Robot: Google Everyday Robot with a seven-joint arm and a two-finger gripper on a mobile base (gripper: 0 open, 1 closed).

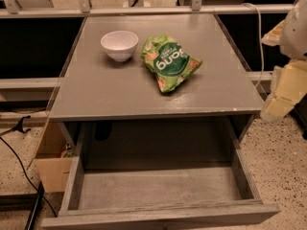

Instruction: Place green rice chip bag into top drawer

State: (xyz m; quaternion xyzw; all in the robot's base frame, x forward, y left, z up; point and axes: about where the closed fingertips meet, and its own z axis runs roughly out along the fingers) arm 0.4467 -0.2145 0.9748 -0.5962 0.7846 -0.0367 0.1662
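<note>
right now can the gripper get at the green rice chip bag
Probably yes: the gripper hangs beside the right edge of the table, and the green rice chip bag lies uncovered, the white bowl beyond it.

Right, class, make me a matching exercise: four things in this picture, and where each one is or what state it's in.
1 bowl
2 chip bag
3 drawer
4 claw

A pulled open, below the tabletop
B at the right edge, beside the table
C white, left of the bag
D green, lying on the table

Pairs: 1-C, 2-D, 3-A, 4-B
</note>
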